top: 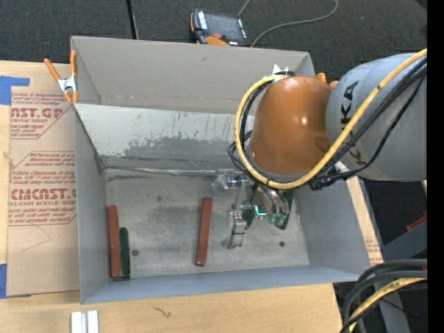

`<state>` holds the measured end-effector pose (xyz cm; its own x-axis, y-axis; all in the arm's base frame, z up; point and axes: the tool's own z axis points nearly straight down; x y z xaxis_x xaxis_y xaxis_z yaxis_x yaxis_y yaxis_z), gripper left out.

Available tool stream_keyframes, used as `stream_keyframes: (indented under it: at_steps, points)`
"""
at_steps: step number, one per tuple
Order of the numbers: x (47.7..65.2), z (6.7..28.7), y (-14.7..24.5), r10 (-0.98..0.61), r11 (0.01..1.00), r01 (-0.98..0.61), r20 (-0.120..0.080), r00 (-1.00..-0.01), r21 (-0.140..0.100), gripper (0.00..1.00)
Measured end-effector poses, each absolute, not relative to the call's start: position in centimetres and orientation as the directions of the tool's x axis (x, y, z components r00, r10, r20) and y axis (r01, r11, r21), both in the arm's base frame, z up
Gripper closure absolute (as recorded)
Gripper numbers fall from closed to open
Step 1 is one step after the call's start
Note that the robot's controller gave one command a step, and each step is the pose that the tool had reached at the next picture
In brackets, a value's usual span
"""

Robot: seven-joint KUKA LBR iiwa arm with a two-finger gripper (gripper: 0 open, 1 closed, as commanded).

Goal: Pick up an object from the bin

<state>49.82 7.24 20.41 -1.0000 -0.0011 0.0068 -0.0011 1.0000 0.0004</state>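
My gripper [237, 229] hangs low over the bin floor, right of the middle, under the arm's orange cover. Nothing shows in its grasp. A brown stick [202, 232] lies almost upright in the view, a short way to the gripper's left and apart from it. Far over at the bin's left side lie a reddish-brown stick [112, 241] and a dark green stick [124, 253], side by side and touching along their lower halves.
The arm and its orange cover hide the bin's right part and rear right corner. Bare floor stretches between the brown stick and the two sticks on the left. The front wall runs close below the gripper.
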Motion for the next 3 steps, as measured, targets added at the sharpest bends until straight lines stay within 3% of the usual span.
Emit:
stream_keyframes:
  at_steps: [1, 2, 3]
  points:
    - [51.6, 6.8, 6.6, -0.398, 0.917, -0.398, 0.003, -0.917, 0.002, 0.00]
    - [51.7, 7.1, 6.6, -0.397, 0.918, -0.397, 0.000, -0.918, 0.001, 1.00]
    - [53.5, 21.0, 2.5, -0.387, 0.922, -0.387, -0.010, -0.922, -0.004, 1.00]
